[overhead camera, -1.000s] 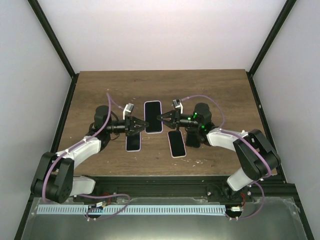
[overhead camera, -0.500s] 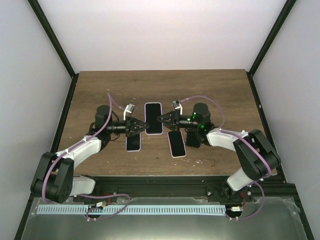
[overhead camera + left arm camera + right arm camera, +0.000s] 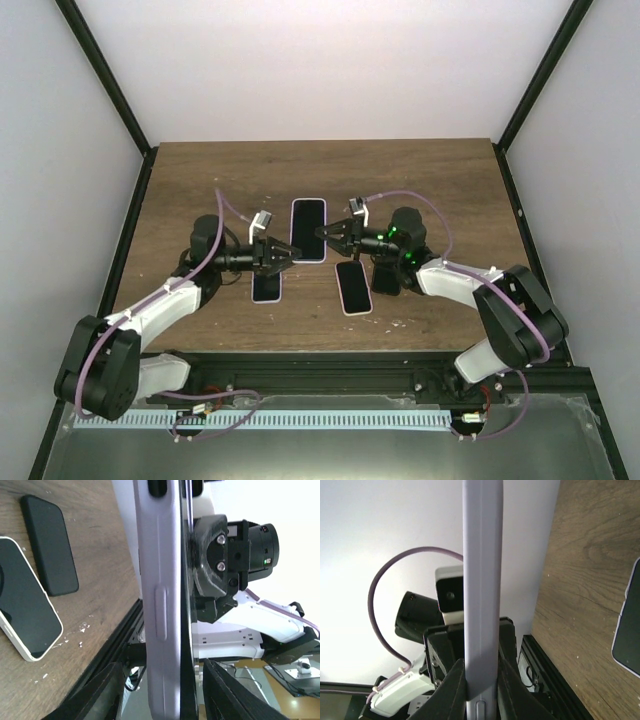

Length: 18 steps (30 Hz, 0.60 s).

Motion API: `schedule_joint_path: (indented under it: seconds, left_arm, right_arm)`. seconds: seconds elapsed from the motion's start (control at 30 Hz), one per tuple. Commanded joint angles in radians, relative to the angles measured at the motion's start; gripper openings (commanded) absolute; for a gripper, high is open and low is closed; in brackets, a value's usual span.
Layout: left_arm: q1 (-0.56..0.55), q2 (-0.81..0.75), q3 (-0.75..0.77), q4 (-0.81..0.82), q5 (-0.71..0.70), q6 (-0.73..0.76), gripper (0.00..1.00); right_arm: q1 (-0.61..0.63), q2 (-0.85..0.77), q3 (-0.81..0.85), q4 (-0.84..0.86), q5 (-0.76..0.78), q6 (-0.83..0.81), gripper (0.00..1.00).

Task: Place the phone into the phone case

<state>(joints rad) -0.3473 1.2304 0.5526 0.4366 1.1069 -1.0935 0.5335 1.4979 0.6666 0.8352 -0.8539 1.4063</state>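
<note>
A lavender phone case [image 3: 308, 230] with a black phone face in it is held off the table between both arms. In the left wrist view the case [image 3: 160, 580] stands edge-on, the dark phone [image 3: 185, 630] lying against its right side. My left gripper [image 3: 167, 695] is open, with a gap between each finger and the case; from above it [image 3: 285, 252] sits at the case's near left corner. My right gripper [image 3: 482, 680] is shut on the case's edge [image 3: 482, 580], at its right side [image 3: 322, 236].
A black phone [image 3: 266, 286] lies on the wooden table [image 3: 420, 180] under the right arm. A white-rimmed phone [image 3: 353, 288] lies under the right arm. Both show in the left wrist view, black [image 3: 50, 545] and white-rimmed [image 3: 25, 610]. A black frame rail [image 3: 330, 360] runs along the near edge.
My left gripper's jaws have parted from the case. The cased phone has shifted slightly right and toward the far side, still in my right gripper.
</note>
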Motion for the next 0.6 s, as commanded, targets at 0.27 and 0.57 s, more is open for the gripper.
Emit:
schedule_joint_path:
  seconds: [0.27, 0.57]
  left_arm:
    - [-0.015, -0.009, 0.009, -0.027, -0.043, 0.022, 0.02]
    - [-0.011, -0.015, 0.030, -0.126, -0.061, 0.095, 0.14]
  right_arm:
    - [0.014, -0.026, 0.003, 0.090, 0.014, 0.014, 0.28]
    - [0.020, -0.025, 0.021, -0.008, -0.027, -0.095, 0.12]
